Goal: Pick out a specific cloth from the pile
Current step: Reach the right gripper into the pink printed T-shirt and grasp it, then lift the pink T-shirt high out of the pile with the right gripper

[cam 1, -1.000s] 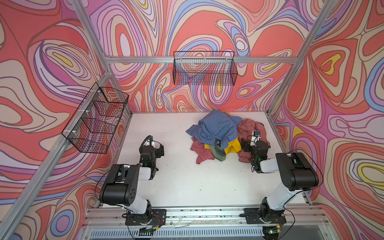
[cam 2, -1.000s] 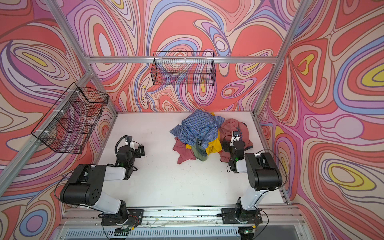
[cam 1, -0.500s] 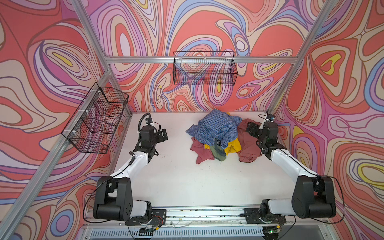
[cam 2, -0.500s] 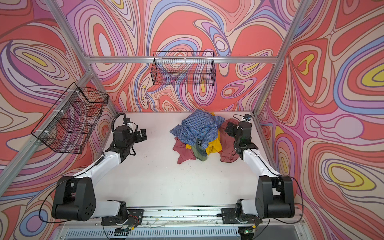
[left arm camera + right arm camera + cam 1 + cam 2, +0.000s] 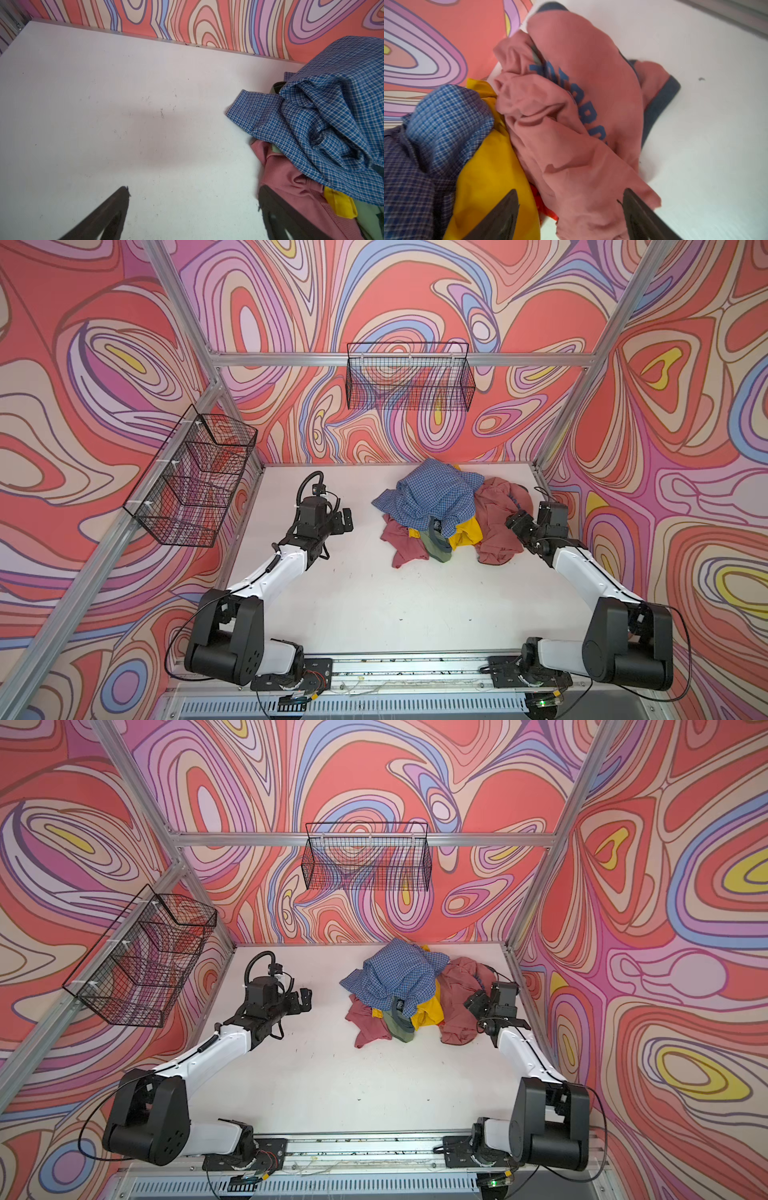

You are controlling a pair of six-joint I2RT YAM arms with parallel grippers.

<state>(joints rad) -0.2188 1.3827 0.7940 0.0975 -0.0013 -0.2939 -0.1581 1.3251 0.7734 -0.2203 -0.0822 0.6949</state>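
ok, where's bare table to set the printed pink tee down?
Free: the wide bare table between the left pincer and the pile, back to the rear wall, and the front stretch between the pile and the arm bases. Crowded: the back right corner, where the pink tee and the right pincer sit by the side wall.

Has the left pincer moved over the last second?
Yes. In a top view the left pincer has shifted right, away from the side basket and nearer the pile. It is open and not touching the pile.
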